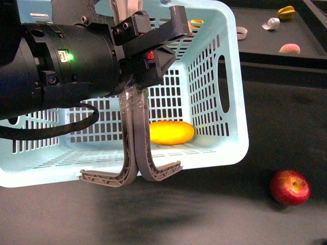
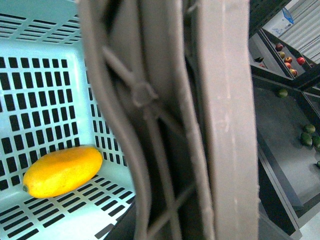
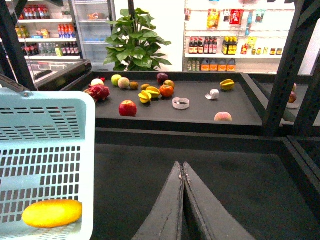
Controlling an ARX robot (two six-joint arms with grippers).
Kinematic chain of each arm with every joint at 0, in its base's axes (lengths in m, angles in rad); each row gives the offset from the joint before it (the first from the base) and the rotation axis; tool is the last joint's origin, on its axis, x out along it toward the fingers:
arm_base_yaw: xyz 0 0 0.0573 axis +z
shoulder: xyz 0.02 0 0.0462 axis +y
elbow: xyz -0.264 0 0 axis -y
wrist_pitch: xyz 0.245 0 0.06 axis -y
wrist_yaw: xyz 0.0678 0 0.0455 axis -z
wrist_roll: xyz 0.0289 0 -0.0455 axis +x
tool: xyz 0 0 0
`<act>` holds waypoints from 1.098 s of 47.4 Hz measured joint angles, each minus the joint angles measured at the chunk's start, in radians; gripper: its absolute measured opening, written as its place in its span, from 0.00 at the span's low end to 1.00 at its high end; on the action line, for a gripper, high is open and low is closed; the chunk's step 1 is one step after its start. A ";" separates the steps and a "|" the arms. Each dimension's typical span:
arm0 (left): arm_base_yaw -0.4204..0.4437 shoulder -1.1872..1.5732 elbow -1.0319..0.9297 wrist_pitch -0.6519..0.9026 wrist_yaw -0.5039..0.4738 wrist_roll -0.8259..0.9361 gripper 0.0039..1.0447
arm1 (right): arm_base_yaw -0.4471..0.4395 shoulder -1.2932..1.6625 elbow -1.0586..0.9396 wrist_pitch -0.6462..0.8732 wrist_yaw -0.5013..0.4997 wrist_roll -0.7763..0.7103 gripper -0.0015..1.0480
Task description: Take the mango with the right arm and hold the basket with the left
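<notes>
The light turquoise basket (image 1: pixel 232 76) hangs tilted above the dark table. Its two grey-brown handles (image 1: pixel 134 138) are pressed together, and my left gripper (image 1: pixel 145 38) is shut on them. Those handles (image 2: pixel 165 120) fill the left wrist view, so the fingers themselves do not show there. The yellow-orange mango (image 1: pixel 171 132) lies on the basket floor, also seen as the mango (image 2: pixel 62 171) and the mango (image 3: pixel 52 213). My right gripper (image 3: pixel 183 165) is shut with nothing in it, over the bare table to the right of the basket (image 3: pixel 45 150). It does not appear in the front view.
A red apple (image 1: pixel 289 187) lies on the table at the right. The raised shelf behind holds a star fruit (image 1: pixel 286 11), a tape roll (image 1: pixel 271 23), a peach (image 1: pixel 289 49) and several more fruits (image 3: pixel 150 92). Dark frame posts (image 3: pixel 285 65) stand at the right.
</notes>
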 joint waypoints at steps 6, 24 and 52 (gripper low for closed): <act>0.000 0.000 0.000 0.000 0.000 0.000 0.17 | 0.000 -0.029 0.000 -0.025 0.000 0.000 0.02; -0.001 0.000 0.000 0.000 0.000 0.001 0.17 | 0.000 -0.209 0.001 -0.214 -0.003 -0.001 0.02; -0.001 0.000 0.000 0.000 -0.006 0.000 0.17 | 0.000 -0.209 0.001 -0.214 -0.003 -0.002 0.23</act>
